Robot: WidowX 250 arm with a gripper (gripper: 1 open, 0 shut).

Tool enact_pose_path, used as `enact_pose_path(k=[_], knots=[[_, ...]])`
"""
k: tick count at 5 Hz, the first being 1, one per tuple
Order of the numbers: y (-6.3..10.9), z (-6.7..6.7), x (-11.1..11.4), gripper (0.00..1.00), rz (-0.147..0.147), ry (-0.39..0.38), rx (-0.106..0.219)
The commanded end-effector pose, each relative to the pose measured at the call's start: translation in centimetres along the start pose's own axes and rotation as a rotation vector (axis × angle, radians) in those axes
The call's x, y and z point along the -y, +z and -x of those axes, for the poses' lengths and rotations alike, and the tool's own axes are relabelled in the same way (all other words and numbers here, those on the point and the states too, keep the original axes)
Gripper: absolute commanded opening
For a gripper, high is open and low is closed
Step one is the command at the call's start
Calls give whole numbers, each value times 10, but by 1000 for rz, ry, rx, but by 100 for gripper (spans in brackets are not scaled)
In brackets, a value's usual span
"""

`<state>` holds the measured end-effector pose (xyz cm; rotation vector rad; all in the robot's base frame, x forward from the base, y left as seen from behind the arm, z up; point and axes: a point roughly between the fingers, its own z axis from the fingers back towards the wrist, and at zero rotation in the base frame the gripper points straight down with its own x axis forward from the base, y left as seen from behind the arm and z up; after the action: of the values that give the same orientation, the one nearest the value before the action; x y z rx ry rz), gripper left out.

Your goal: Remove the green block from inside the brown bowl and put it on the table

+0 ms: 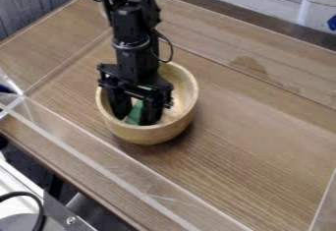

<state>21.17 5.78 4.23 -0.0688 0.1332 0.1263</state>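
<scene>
Camera view from above and to one side: the green block [136,109] lies inside the brown bowl [178,107], tilted against the pale inner wall, with only part of its bright surface showing between the dark fingers [120,101] of the end effector [136,106]. That end effector points straight down into the bowl, its fingers standing on either side of the block; whether they already press on it or stand just clear I cannot tell from this angle. The bowl sits on the wood-grain counter [250,137], towards its left half. Low clear acrylic walls [79,142] edge the counter along the near side.
</scene>
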Motion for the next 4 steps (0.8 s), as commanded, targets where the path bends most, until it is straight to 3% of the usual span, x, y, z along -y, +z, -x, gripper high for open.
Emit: enact_pose_path(k=[1, 2, 3, 4], knots=[[8, -4, 0, 0, -6, 19, 57], [4, -1, 2, 100, 1, 37, 59], [6, -4, 2, 100, 24, 29, 74], [8, -8, 4, 0, 27, 27, 92]])
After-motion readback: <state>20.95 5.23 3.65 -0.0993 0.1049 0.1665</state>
